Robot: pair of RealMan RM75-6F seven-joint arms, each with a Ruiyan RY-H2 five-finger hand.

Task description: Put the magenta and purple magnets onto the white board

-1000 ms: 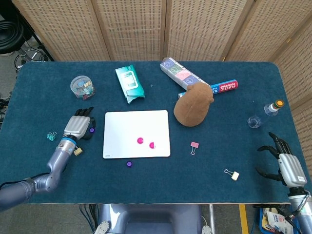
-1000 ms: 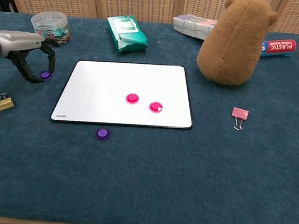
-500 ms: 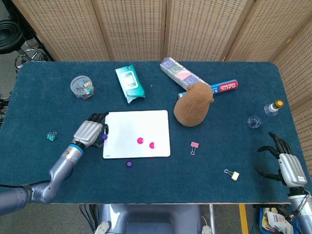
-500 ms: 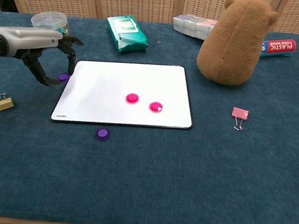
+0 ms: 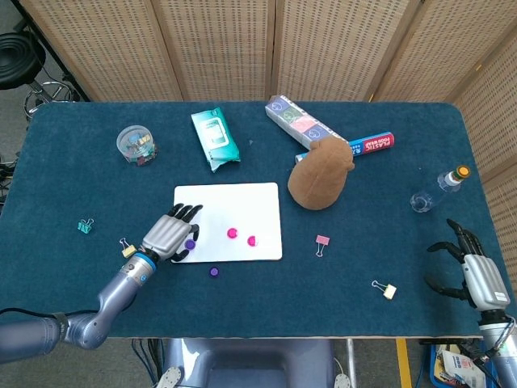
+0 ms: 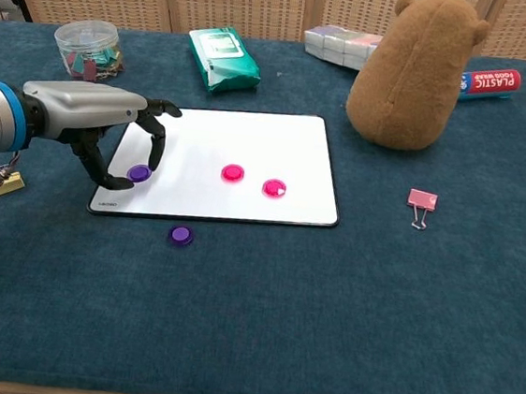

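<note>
Purple magnet (image 6: 138,173) pinched in left hand (image 6: 97,123) fingers (image 6: 153,149), over white board (image 6: 250,139) left edge. Placing step, by judgement. Next: release there. Second purple magnet (image 6: 181,235) on surface, off board. Right hand (image 5: 472,271) idle, fingers apart.

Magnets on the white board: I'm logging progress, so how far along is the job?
Two magenta magnets already lie on the white board. The left hand holds a purple magnet over the board's left part; whether it touches the surface cannot be told. A second purple magnet lies on the cloth just in front of the board and is left to do. The right hand is idle, holding nothing.
</note>
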